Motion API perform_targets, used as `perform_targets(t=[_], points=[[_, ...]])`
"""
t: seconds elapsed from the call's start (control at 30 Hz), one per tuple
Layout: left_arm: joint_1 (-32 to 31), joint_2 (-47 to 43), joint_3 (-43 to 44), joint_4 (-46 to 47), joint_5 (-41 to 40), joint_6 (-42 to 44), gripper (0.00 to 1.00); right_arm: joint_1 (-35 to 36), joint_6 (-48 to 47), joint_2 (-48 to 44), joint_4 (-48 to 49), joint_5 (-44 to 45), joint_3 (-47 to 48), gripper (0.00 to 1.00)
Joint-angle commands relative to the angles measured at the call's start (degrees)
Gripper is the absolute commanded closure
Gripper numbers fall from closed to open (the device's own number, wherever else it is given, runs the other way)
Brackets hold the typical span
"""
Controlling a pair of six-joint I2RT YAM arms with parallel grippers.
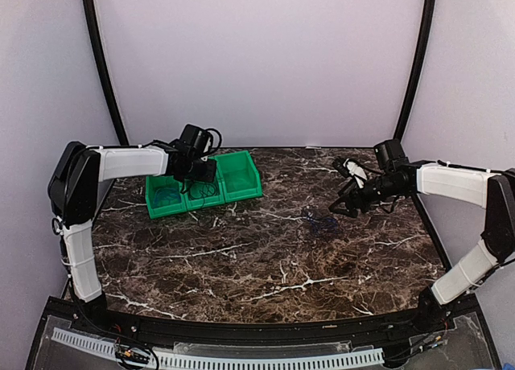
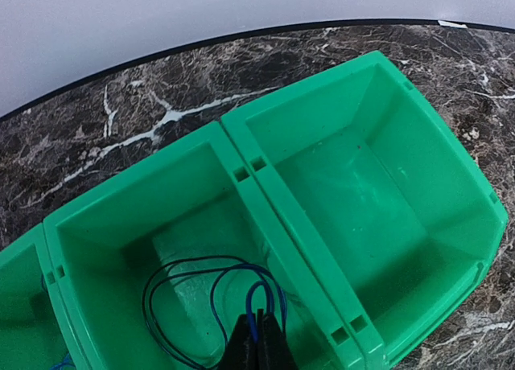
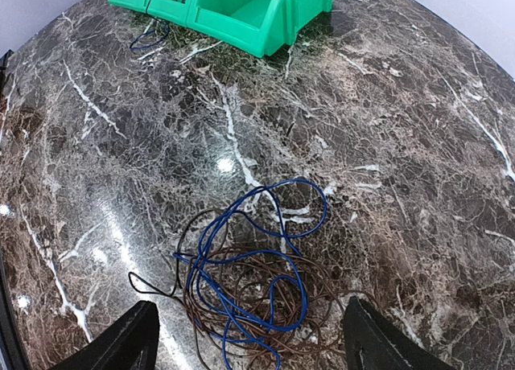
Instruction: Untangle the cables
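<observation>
Two end effectors recorded. Left end effector (image 2: 257,342): pinched together on a blue-and-black cable loop (image 2: 201,267) that hung into the green bin's (image 2: 241,157) middle compartment. Right end effector (image 3: 249,322): spread wide above the cable tangle (image 3: 245,285) on the surface (image 3: 362,104). Step judged: binning a freed cable; next, release.

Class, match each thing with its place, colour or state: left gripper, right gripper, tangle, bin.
Things:
1 left gripper
2 right gripper
3 tangle
4 bin

Place, colour or state:
A lies on the table
B open
C green
D shut on a blue cable

Pairs: 1-D, 2-B, 3-A, 4-C
</observation>
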Motion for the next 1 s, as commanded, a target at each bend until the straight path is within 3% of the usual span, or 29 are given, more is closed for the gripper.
perform_targets(t=[0.0,0.3,0.67,0.7,0.87,0.97], points=[[1.58,0.54,1.70,-4.78,0.64,-5.06,1.00,-0.21,-0.68,0.62,0.05,-1.26,0.65,0.19],[3.82,2.95,3.67,-6.16,6.11,-6.89,1.00,-0.27,-0.71,1.20,-0.18,-1.59,0.84,0.20],[3.98,0.98,6.74,-11.46,0.78,-4.11,0.99,-0.23,-0.87,2.16,-0.66,-1.79,1.11,0.20],[4.03,0.37,6.85,-11.76,0.26,-3.89,0.97,-0.21,-1.03,2.44,-0.96,-1.83,1.25,0.20],[4.16,-3.23,6.89,-13.49,-1.82,-3.24,0.64,-0.27,-1.14,2.66,-1.47,-2.00,1.69,0.20],[4.12,-6.36,5.55,-14.39,-1.94,-4.16,0.58,-0.25,-1.33,2.29,-1.50,-1.85,1.63,0.20]])
